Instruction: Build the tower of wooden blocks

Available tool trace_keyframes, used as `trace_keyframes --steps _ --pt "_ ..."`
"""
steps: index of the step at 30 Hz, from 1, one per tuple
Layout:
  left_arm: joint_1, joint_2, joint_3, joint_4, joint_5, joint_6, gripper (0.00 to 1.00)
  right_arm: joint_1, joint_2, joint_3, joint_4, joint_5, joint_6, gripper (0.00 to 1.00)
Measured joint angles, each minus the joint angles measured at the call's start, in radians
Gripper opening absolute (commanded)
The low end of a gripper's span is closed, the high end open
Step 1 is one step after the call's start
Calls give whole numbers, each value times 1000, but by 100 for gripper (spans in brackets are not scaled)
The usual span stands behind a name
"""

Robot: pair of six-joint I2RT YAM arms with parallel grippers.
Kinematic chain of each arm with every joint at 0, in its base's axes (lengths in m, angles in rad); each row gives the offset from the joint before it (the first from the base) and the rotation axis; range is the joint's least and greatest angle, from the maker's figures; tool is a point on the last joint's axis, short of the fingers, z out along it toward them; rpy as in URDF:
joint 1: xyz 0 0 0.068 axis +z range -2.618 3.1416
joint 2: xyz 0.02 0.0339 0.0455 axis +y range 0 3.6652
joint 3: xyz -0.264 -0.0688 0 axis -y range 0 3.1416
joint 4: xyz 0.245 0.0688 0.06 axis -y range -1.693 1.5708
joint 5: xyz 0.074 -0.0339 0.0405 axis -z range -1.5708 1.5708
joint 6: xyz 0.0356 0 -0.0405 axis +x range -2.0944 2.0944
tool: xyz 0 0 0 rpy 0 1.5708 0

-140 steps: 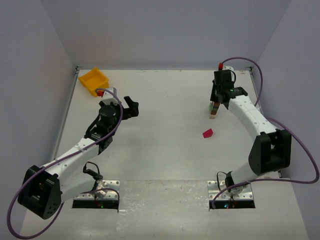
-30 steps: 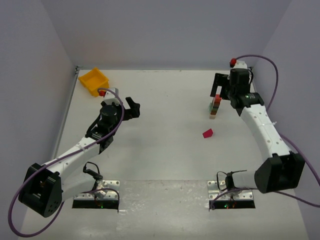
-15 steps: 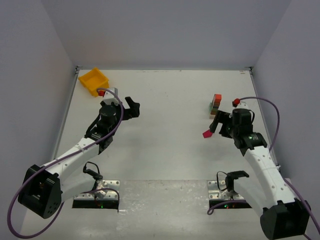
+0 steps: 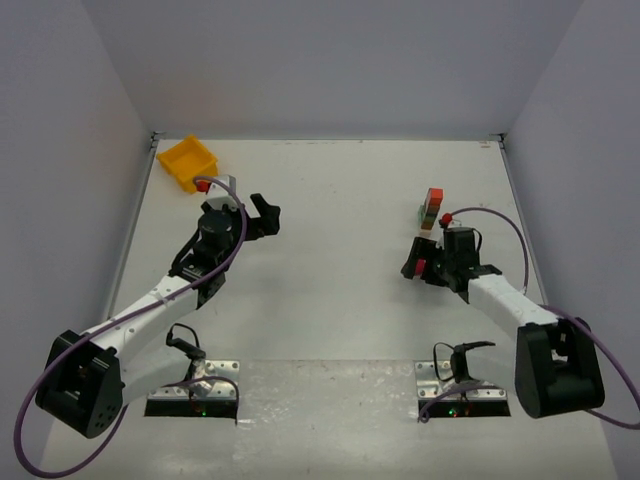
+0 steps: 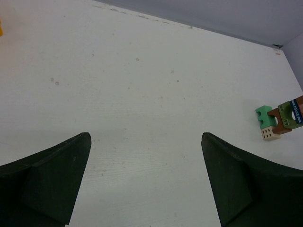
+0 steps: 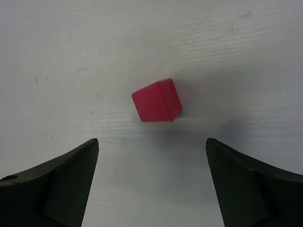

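Note:
The wood block tower (image 4: 431,211) stands at the right back of the table, with an orange-red block (image 4: 434,196) on top. The left wrist view shows its lower part: a green arch (image 5: 263,116), a pale block (image 5: 268,134) and a brown one (image 5: 280,124). A loose magenta block (image 6: 156,100) lies on the table in front of the tower. My right gripper (image 6: 151,142) hangs low over it, open, with the block just ahead of the fingertips and touching neither. From above, that gripper (image 4: 417,264) covers most of the block. My left gripper (image 4: 262,215) is open and empty at centre left.
A yellow bin (image 4: 190,160) sits in the far left corner. Grey walls close in the table on three sides. The right arm's cable (image 4: 505,235) loops beside the tower. Bare white tabletop (image 5: 142,94) lies ahead of the left gripper (image 5: 146,142).
My right arm has drawn back from the tower and come down over the magenta block, its jaws narrowing slightly. The left arm has not moved.

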Motion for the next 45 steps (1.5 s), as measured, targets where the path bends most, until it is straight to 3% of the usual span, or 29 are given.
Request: trace_keyframes --steps 7,17,22,30,34,45 --pt "0 1 0 0 -1 0 100 0 98 -1 121 8 -3 72" --pt "0 9 0 0 10 0 100 0 142 0 159 23 2 68" --pt "0 14 0 27 125 16 100 0 163 11 169 30 7 63" --pt "0 11 1 52 242 38 100 1 208 36 180 29 27 37" --pt "0 -41 5 20 186 38 100 9 209 36 181 30 32 25" --pt "0 -58 121 -41 -119 26 100 104 138 43 70 183 25 12"
